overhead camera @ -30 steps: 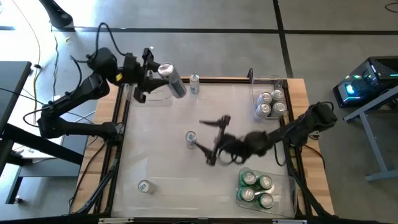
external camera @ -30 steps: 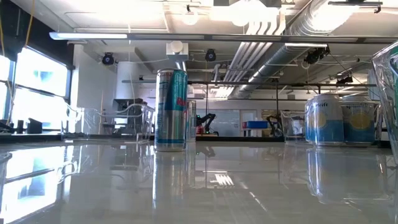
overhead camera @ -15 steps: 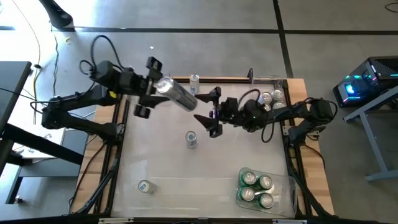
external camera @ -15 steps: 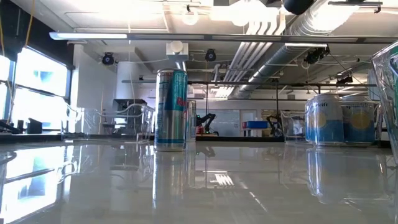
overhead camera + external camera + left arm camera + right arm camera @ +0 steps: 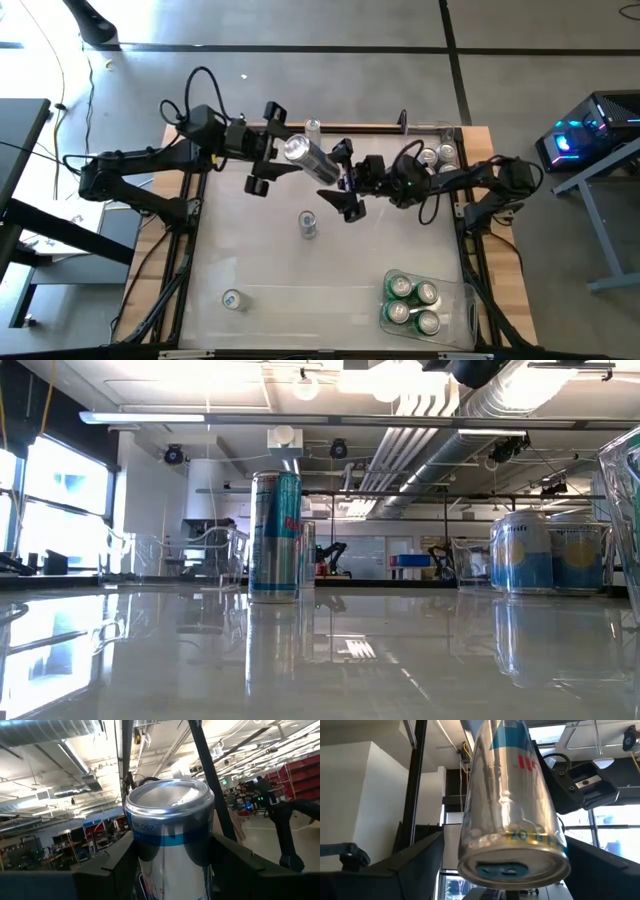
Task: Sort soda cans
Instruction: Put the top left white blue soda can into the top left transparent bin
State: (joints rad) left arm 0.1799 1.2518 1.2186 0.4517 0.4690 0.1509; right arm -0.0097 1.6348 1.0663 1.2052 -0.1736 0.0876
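A tall silver-and-blue soda can (image 5: 312,162) hangs tilted in the air over the far middle of the table, and my left gripper (image 5: 285,150) is shut on it. My right gripper (image 5: 342,182) is open and faces it from the right. Its fingers (image 5: 410,865) stand on either side of the can's free end (image 5: 512,865) with gaps showing. Loose cans stand upright on their bases at the table's middle (image 5: 307,222), near left (image 5: 232,299) and far edge (image 5: 313,128). The low view shows the middle can (image 5: 275,535). My left gripper pinches the can's body (image 5: 150,865) between its two fingers (image 5: 112,867), coming level from the table's left with the fingers across the can. The can is lifted clear and tilted, its free end pointing toward the right gripper.
A clear bin at the far right (image 5: 437,160) holds silver cans, which also show in the low view (image 5: 545,550). A clear bin at the near right (image 5: 412,300) holds green cans. Dark rails (image 5: 190,260) run along the table's left and right sides.
My left gripper carried the can from the far left corner toward the table's far middle, tipping it more toward the right. My right gripper rose from the table's middle toward the far edge, turned to face left, and now has its open fingers around the can's free end.
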